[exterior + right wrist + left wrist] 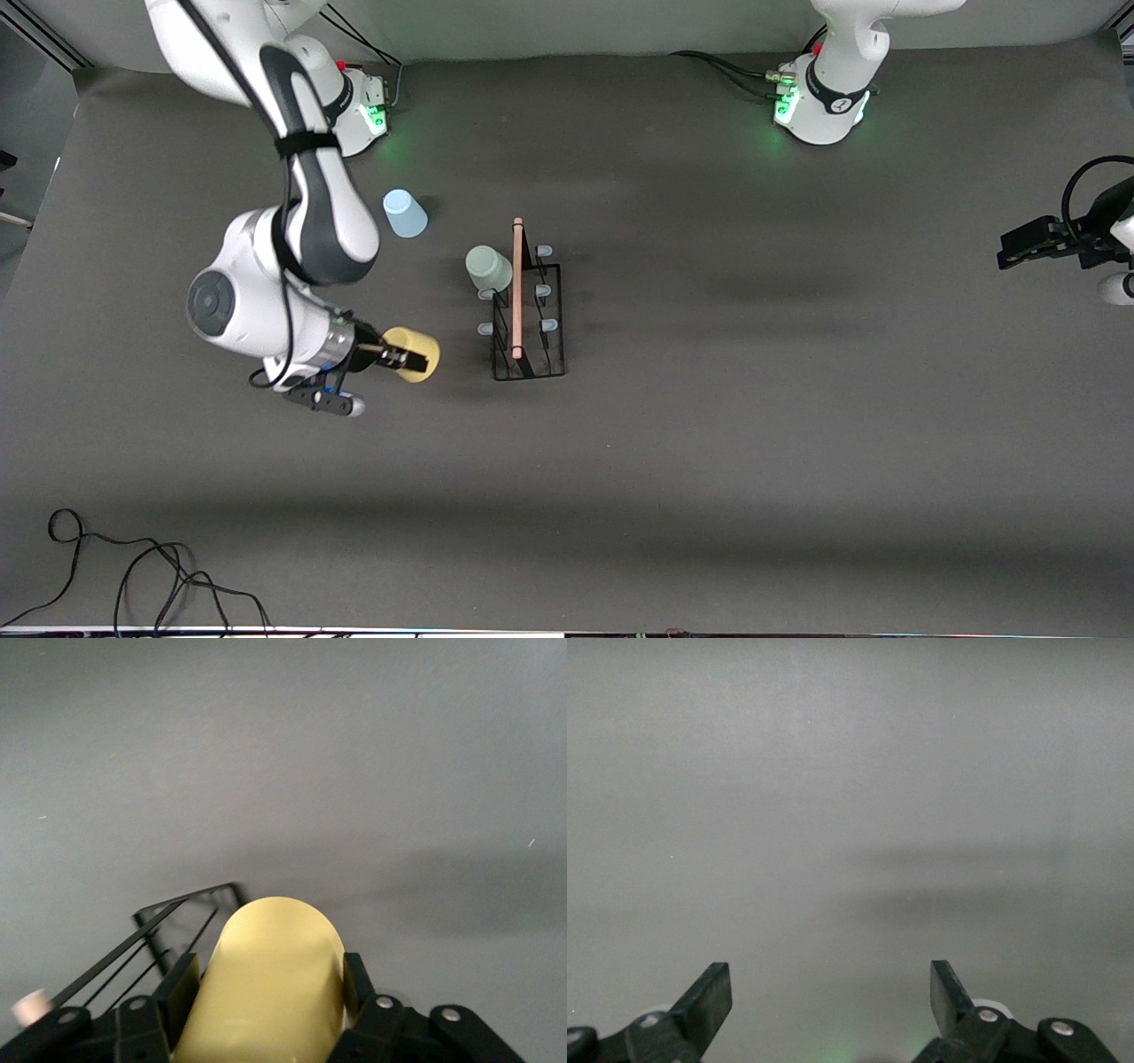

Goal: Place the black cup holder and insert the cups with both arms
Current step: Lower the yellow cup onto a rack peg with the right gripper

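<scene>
Yellow cup (414, 354) is clamped in the right pincer (403, 358) beside the black cup holder (527, 306). Green cup (488, 268) sits pegged; blue cup (404, 213) remains on the worktop (709, 443). Left pincer (1028, 244) waits, fingers apart.

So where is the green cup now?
In the front view, the green cup sits on a peg of the black rack, on the rack's side toward the right arm's end.
</scene>
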`<action>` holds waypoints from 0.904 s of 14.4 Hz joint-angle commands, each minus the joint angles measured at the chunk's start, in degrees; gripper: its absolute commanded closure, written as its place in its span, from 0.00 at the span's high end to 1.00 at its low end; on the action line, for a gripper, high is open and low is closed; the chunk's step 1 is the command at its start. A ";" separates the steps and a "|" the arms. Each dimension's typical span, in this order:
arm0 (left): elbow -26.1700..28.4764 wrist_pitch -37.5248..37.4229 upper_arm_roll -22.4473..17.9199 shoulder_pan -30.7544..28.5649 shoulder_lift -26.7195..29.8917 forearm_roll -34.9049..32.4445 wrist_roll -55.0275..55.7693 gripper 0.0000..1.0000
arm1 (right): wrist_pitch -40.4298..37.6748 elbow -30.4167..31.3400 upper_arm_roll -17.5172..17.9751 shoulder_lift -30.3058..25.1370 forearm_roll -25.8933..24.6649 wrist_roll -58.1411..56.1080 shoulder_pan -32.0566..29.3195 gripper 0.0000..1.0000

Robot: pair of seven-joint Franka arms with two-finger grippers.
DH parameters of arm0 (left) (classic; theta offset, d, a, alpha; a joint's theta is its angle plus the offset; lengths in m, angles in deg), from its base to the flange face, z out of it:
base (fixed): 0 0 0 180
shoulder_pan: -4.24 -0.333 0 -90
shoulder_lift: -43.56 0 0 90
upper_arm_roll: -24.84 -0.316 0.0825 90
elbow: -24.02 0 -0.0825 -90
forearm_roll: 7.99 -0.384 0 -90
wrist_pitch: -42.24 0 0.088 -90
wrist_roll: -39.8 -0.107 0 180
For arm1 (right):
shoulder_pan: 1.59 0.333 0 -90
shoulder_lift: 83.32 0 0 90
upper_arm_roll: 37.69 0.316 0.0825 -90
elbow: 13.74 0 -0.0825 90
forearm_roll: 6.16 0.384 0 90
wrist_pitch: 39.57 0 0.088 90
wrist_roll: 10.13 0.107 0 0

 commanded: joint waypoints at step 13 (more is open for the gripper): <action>0.44 -0.64 0.07 -0.65 0.61 -0.02 -1.99 1.00 | 3.59 -0.94 -0.51 1.49 -2.11 18.89 9.67 0.00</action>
